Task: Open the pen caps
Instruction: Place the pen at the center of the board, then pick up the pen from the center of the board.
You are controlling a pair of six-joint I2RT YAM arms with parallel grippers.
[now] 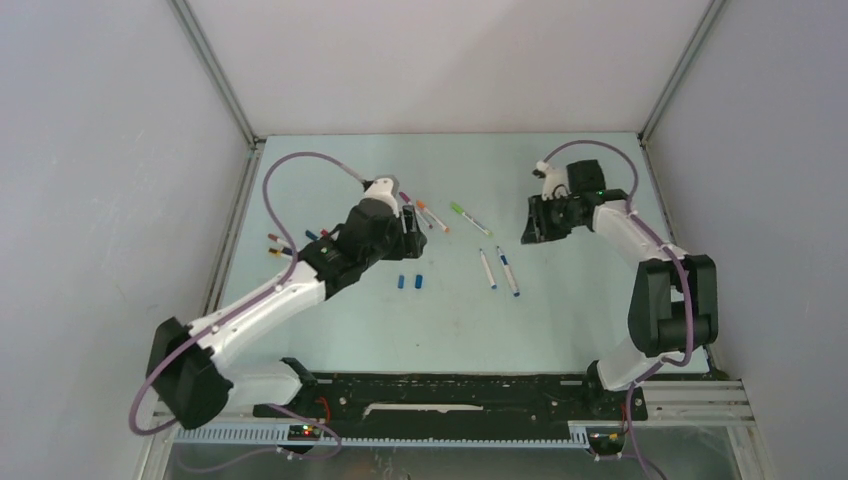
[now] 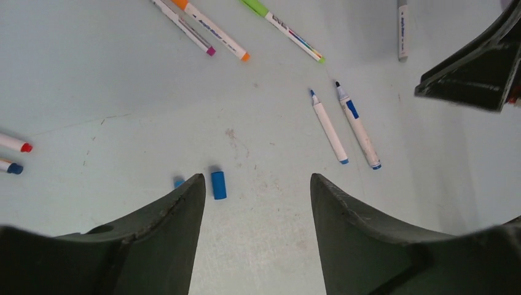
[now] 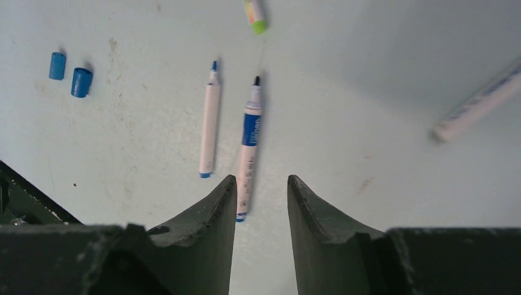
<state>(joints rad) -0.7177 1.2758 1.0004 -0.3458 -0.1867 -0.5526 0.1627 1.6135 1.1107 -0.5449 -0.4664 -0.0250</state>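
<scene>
Two loose blue pen caps [image 1: 401,282] [image 1: 419,280] lie mid-table. In the left wrist view one cap [image 2: 218,185] lies just past my left finger and the other [image 2: 179,182] is half hidden behind it. Two uncapped blue pens [image 1: 487,268] [image 1: 508,270] lie side by side to their right. They also show in the right wrist view [image 3: 209,123] [image 3: 249,144]. My left gripper [image 2: 257,179] is wide open and empty above the table near the caps. My right gripper [image 3: 261,179] is open, narrower and empty, hovering to the right of the right-hand uncapped pen.
Capped magenta [image 2: 184,26], orange [image 2: 215,29] and green [image 2: 285,31] pens lie beyond the left gripper, and a grey pen [image 2: 402,31] further right. Red-ended [image 2: 15,144] and blue-ended [image 2: 11,166] pens lie at the left. The same grey pen [image 3: 479,104] shows at the right of the right wrist view.
</scene>
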